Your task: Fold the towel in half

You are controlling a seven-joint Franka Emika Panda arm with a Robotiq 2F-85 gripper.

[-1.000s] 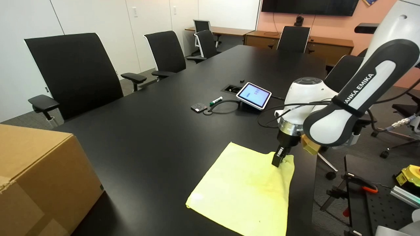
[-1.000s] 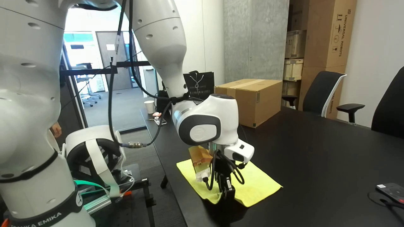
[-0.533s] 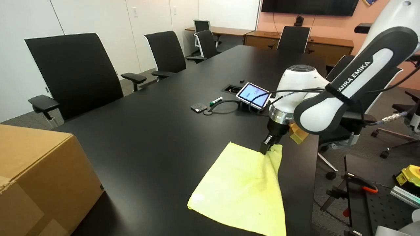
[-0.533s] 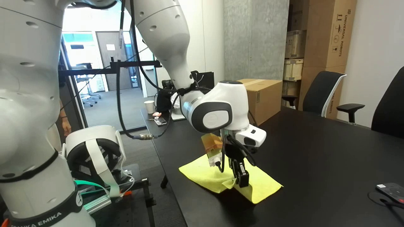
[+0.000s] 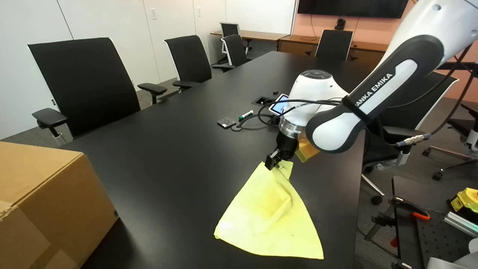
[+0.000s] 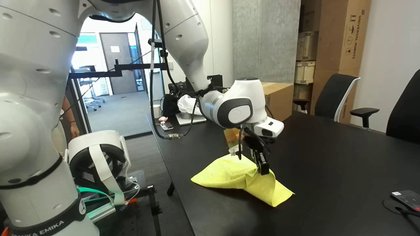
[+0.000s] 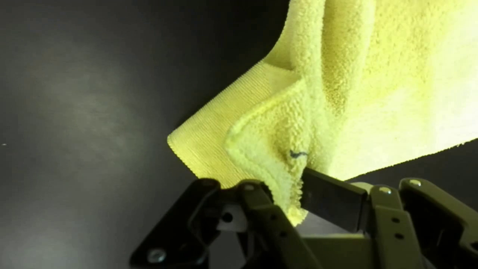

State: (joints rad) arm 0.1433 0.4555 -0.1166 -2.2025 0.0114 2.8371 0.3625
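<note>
"ANKA EMIKA" arm [image 5: 375,89], "UNIVERSAL ROBOTS" carton [image 6: 339,39].

In an exterior view, my remote feed looks down along the black conference table [image 5: 168,179] toward a wall-mounted screen [image 5: 353,8], a cardboard box [image 5: 59,198] close by; in an exterior view, I watch from near the Franka arm [image 6: 187,46], facing roughly the opposite way toward a concrete wall [image 6: 262,39]; both share towel [image 6: 226,172], gripper [image 5: 271,163] and cardboard box, while my wrist view peers down at the towel from close above
</note>
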